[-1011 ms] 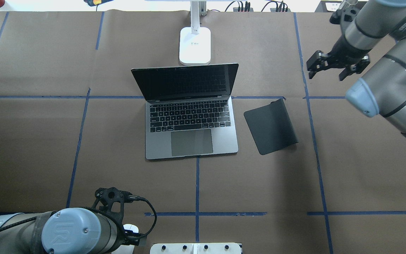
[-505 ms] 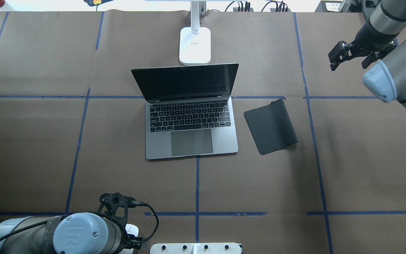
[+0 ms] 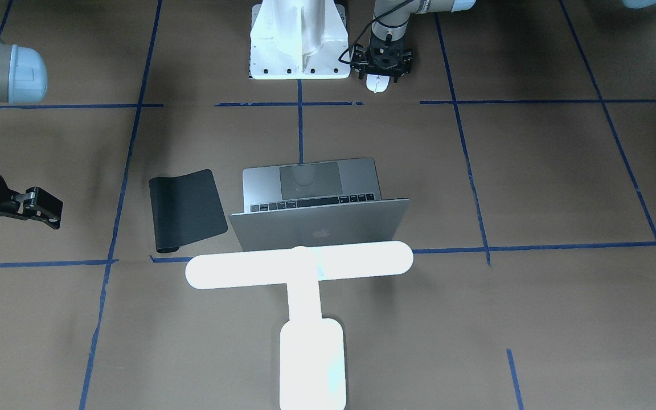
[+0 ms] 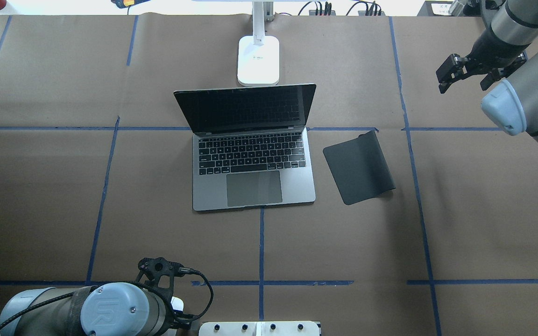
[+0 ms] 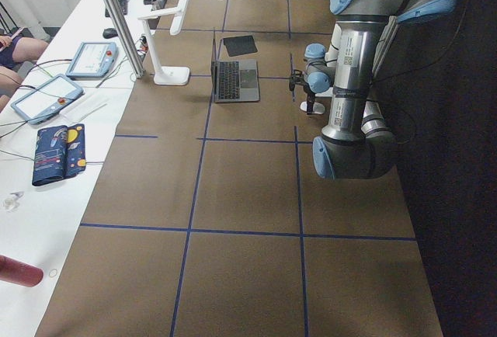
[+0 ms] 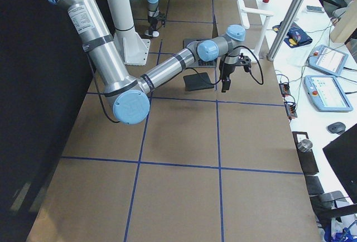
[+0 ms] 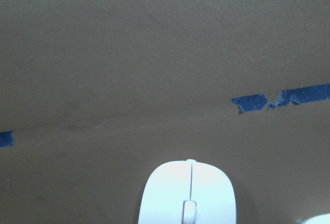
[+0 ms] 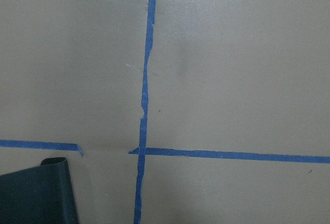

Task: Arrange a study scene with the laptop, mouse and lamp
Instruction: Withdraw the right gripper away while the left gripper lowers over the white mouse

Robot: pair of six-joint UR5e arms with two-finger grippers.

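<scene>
My left claw [image 3: 381, 67] hangs right over the mouse [image 7: 188, 193], which lies on the table [image 4: 40, 196] beside the white stand [image 3: 298, 40]; whether my fingers pinch it, I cannot tell. My right claw [image 4: 466, 77] hangs spread wide, well beyond the black mat [image 4: 358, 167]. The laptop [image 4: 254, 172] stands open mid-table, the lamp [image 4: 258, 60] just behind it.

The laptop [image 3: 319, 225] bears a pale apple logo at the middle of its lid; its keys [image 4: 251, 153] carry white legends too small to read; the blue joint cap [image 4: 111, 308] on the near left arm shows an embossed "UR" mark; the base of the lamp [image 4: 258, 60], at the far side, has a small grey print, illegible; a printed label on the right arm's tube [image 6: 83, 16] cannot be read either.
</scene>
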